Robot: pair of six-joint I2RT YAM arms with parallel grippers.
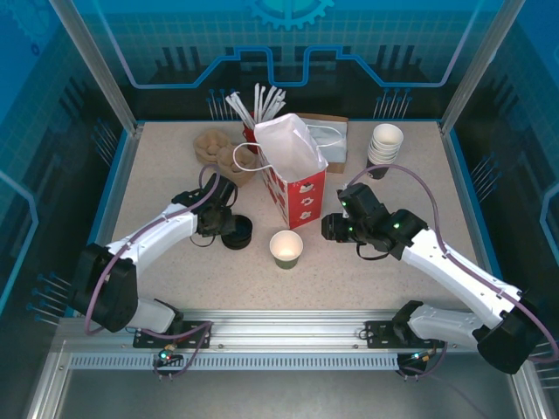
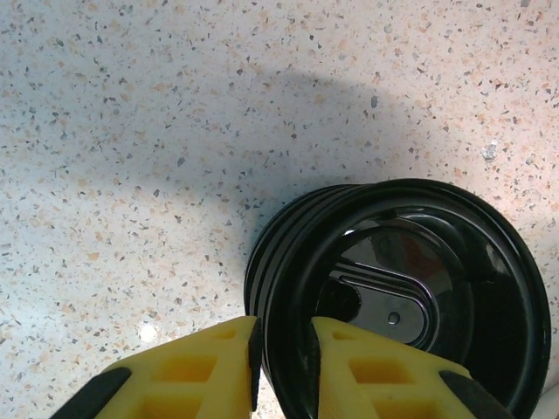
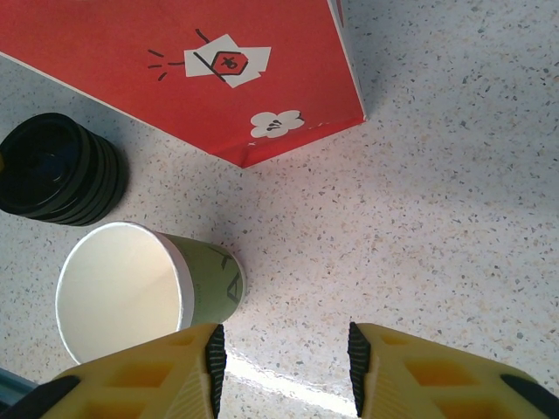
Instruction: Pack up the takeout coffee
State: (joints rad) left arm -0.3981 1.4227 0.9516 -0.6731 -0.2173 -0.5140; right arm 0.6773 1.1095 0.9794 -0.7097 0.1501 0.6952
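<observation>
The takeout coffee cup [image 1: 286, 249] stands lidless on the table in front of the red paper bag [image 1: 297, 188]. It has a green side [image 3: 210, 279] and a white inside. Left of it lies a low stack of black lids [image 1: 238, 234]. My left gripper [image 2: 284, 327] is part open over the rim of the top black lid [image 2: 410, 297], not yet closed on it. My right gripper [image 3: 284, 345] hovers open over bare table just right of the cup, nothing between its fingers. The red bag [image 3: 201, 70] stands upright with its mouth open.
A stack of lidless cups [image 1: 385, 144] stands at the back right. Brown pulp carriers [image 1: 214, 148] sit at the back left, white straws [image 1: 258, 103] behind the bag, and a brown box [image 1: 339, 131] beside it. The lid stack [image 3: 57, 170] lies close to the bag's corner.
</observation>
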